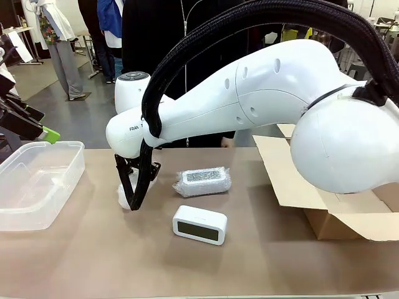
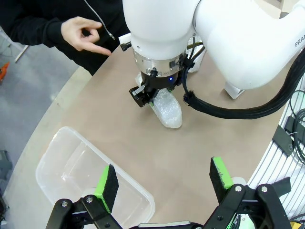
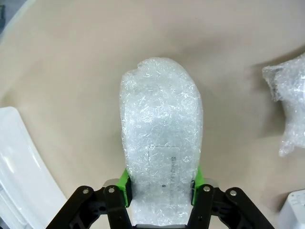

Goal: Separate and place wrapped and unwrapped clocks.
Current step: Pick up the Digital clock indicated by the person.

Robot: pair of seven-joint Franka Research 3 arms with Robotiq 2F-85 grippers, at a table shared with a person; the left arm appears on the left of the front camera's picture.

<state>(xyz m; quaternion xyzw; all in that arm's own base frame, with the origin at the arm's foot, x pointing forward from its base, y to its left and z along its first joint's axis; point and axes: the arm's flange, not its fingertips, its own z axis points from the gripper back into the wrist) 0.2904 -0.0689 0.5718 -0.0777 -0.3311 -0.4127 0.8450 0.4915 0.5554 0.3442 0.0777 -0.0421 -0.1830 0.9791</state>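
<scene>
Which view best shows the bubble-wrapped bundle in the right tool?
Right wrist view: the bundle lies close up between the right tool's pads. The left wrist view shows it smaller, under that tool; the front view hides most behind the cable.

Bright even light, soft shadows; wrist views bowed at edges.

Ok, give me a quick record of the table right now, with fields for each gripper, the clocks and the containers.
Right gripper: shut on wrapped bundle
Left gripper: open, hovering by clear bin
Second wrapped bundle: lying mid-table, free
Bare clock: on table, nearer the robot's side
Cardboard box: open, on robot's right
</scene>
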